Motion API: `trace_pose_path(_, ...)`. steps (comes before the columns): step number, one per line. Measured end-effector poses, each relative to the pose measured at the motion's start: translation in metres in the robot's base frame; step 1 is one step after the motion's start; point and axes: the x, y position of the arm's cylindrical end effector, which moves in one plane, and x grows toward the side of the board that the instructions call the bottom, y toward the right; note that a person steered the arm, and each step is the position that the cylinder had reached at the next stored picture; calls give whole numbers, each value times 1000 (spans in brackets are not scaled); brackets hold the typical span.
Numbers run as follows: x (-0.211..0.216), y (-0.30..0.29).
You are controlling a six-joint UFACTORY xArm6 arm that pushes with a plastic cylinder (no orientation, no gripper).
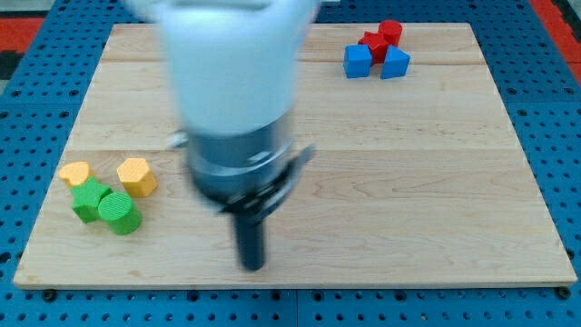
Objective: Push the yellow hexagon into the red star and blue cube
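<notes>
The yellow hexagon [137,176] lies at the view's left, on the wooden board [408,182]. The red star [373,44] and the blue cube [358,61] sit together near the view's top right, far from the hexagon. My tip [251,265] is near the view's bottom, to the right of and below the yellow hexagon, apart from every block. The arm's blurred white and grey body [238,100] covers the board's upper middle.
A second yellow block [75,173] lies left of the hexagon. A green star-like block [88,200] and a green cylinder [119,212] sit just below them. A red cylinder [390,32] and a blue triangular block [395,63] adjoin the red star.
</notes>
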Motion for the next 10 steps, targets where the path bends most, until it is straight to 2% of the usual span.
trace_pose_path(1, 4, -60)
trace_pose_path(2, -13, -129)
trace_pose_path(3, -35, -156)
trace_pose_path(4, -84, -113)
trace_pose_path(6, -141, -110)
trace_pose_path(7, -150, -116)
trace_pose_path(8, -187, -123)
trace_pose_path(10, -279, -64)
